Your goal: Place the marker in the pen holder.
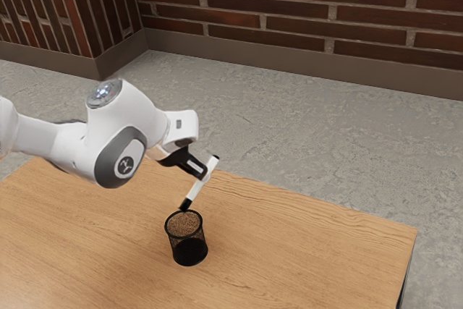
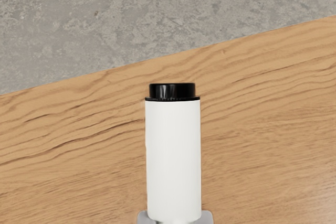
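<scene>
White cylindrical marker [image 1: 195,192] slants near the black mesh pen holder [image 1: 189,252].

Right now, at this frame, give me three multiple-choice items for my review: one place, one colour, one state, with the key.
1. Where is the pen holder?
A) On the floor
B) On the table
C) On the robot's arm

2. What colour is the body of the marker?
A) Red
B) Blue
C) White

3. How is the marker with respect to the gripper?
A) Held, tilted
B) Released, lying flat
C) Released, upright

Key:
1: B, its base rests on the wood in the exterior view.
2: C, both views show a white barrel.
3: A, the exterior view shows it slanting from the gripper's grasp.
</scene>
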Controlling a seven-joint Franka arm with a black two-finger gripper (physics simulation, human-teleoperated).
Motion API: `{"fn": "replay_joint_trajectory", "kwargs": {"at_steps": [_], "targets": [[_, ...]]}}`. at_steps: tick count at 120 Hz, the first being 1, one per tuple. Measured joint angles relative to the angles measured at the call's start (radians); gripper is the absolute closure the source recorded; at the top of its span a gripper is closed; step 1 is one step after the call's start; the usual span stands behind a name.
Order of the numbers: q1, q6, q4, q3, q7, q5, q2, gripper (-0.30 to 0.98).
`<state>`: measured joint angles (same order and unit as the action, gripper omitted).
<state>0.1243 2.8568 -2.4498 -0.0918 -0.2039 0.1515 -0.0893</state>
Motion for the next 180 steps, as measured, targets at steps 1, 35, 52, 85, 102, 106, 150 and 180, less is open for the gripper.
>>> {"fn": "replay_joint_trajectory", "kwargs": {"at_steps": [1,35,52,85,102,106,150,180], "targets": [[0.000,0.002,-0.001,-0.001,0.001,0.001,0.000,0.79],[-0.010,0.130,-0.040,-0.022,0.013,-0.051,0.000,0.79],[-0.013,0.206,-0.065,-0.023,0.012,-0.077,-0.013,0.79],[-0.013,0.263,-0.166,-0.038,0.025,-0.046,-0.039,0.79],[-0.011,0.272,-0.188,-0.055,0.039,-0.042,-0.054,0.79],[-0.011,0.274,-0.193,-0.056,0.042,-0.041,-0.055,0.79],[-0.012,0.271,-0.212,-0.063,0.072,-0.075,-0.076,0.46],[-0.030,0.196,-0.135,0.004,0.087,-0.125,-0.182,0.14]]}}
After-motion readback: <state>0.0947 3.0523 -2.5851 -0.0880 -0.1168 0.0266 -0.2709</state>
